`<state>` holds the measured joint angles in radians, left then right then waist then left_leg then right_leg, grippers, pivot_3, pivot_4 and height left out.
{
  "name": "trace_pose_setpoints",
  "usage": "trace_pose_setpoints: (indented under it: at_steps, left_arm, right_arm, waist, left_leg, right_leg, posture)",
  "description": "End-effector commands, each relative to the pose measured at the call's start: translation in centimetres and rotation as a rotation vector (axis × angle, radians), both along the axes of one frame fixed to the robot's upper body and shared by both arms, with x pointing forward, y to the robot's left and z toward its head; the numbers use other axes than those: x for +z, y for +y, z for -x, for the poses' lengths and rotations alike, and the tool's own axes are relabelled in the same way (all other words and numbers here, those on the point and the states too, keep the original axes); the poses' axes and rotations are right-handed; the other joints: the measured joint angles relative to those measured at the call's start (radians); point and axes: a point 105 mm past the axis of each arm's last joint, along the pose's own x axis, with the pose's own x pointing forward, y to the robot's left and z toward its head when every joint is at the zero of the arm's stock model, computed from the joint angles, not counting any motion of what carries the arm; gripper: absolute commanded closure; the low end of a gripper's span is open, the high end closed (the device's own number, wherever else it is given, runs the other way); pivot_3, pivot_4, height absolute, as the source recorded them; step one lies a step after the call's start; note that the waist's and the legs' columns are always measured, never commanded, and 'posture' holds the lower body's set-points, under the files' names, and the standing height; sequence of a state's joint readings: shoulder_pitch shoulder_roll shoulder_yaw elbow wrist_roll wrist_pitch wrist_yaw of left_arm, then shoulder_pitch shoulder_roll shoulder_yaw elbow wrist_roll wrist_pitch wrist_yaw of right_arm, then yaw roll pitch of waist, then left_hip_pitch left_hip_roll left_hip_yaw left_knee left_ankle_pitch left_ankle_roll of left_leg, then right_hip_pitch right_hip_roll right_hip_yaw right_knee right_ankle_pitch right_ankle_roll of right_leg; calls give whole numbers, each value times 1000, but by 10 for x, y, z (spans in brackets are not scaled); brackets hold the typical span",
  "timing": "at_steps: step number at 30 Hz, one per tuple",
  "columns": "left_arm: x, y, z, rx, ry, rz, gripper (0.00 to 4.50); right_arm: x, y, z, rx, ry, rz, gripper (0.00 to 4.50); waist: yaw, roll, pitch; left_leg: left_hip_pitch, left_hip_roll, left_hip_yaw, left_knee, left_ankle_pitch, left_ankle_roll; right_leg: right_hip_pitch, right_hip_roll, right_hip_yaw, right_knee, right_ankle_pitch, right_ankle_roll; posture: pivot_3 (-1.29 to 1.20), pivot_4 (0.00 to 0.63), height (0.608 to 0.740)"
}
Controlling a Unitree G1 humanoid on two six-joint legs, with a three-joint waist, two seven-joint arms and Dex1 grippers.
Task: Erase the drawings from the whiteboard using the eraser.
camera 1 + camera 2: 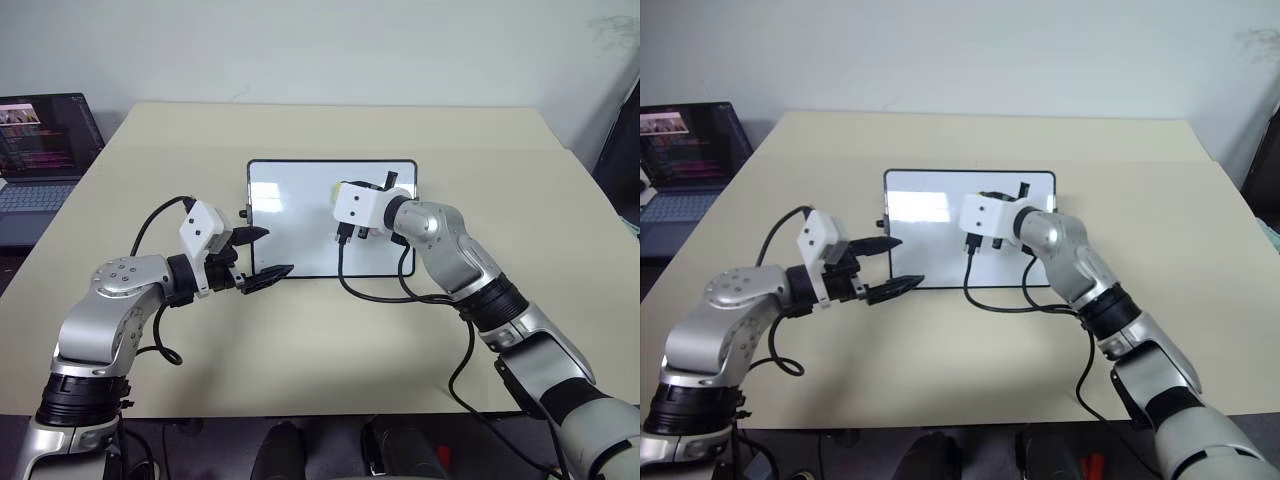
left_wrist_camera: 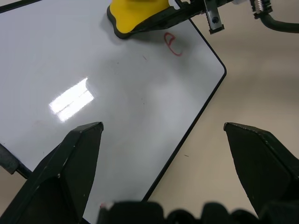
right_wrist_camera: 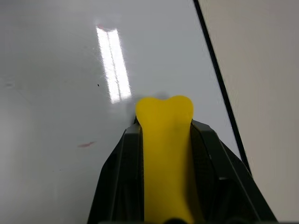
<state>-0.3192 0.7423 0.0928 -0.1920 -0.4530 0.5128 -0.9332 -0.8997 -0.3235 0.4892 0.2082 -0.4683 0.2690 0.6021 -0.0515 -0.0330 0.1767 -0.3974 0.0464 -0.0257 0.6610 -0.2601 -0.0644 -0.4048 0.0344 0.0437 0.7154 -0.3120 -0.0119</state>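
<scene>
Your right gripper (image 3: 166,140) is clamped on the eraser (image 3: 164,154), a light, stiff yellow block resting on the glossy whiteboard (image 2: 93,70); gripped mid-body, it probably slides easily. One red scribble (image 2: 173,44) sits beside it, and your left gripper (image 1: 262,255) hangs spread wide at the board's near-left edge.

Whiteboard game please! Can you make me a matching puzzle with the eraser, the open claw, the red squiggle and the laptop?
Things:
1. eraser
2. left gripper
3. red squiggle
4. laptop

Descriptions:
A. fingers spread open at the whiteboard's near left corner
B. on the far left, off the board
C. yellow, clamped in the right gripper
D. drawn on the board, beside the eraser

Pairs: 1-C, 2-A, 3-D, 4-B
</scene>
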Motion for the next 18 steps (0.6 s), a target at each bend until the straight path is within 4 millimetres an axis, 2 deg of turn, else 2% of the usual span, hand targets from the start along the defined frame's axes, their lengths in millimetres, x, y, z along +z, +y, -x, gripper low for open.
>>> trace_pose_setpoints:
  at_steps: [1, 2, 4, 10, 14, 18]
  left_arm:
    - [12, 0, 1, -11, -54, -6, 0]
    - [12, 0, 1, -11, -54, -6, 0]
    - [12, 0, 1, -11, -54, -5, 0]
    - [11, -1, 1, -17, -50, -3, 0]
    - [11, -3, 1, -24, -48, 0, 0]
    - [10, -4, 1, -27, -46, 1, 0]
  right_arm:
    - [-35, -3, 16, 63, 153, 112, 3488]
    - [-42, -4, 22, 83, 186, 139, 3488]
    - [-44, -5, 24, 82, 186, 151, 3488]
    - [-8, -21, -4, -69, 37, 31, 3488]
    - [-24, -29, 5, -46, 126, 79, 3488]
    - [-43, -23, 21, 17, 216, 122, 3488]
  waist:
    - [1, 0, 0]
    - [2, 0, 0]
    - [2, 0, 0]
    - [0, 0, 0]
    - [9, 0, 0]
    - [17, 0, 0]
  left_leg:
    - [0, 0, 0, 0, 0, 0]
    - [0, 0, 0, 0, 0, 0]
    - [0, 0, 0, 0, 0, 0]
    - [1, 0, 0, 0, 0, 0]
    - [1, -1, 0, 1, 0, 0]
    - [0, -1, 0, 1, 0, 0]
  right_leg:
    - [0, 0, 0, 0, 0, 0]
    - [0, 0, 0, -1, 0, 0]
    - [0, 0, 0, 0, 0, 0]
    - [0, 0, 0, 1, 0, 0]
    - [0, 0, 0, 1, 0, 0]
    - [0, 0, 0, 0, 0, 0]
  posture:
    - [0, 150, 740]
    - [0, 150, 740]
    - [0, 150, 740]
    - [0, 150, 740]
    - [0, 150, 740]
    - [0, 150, 740]
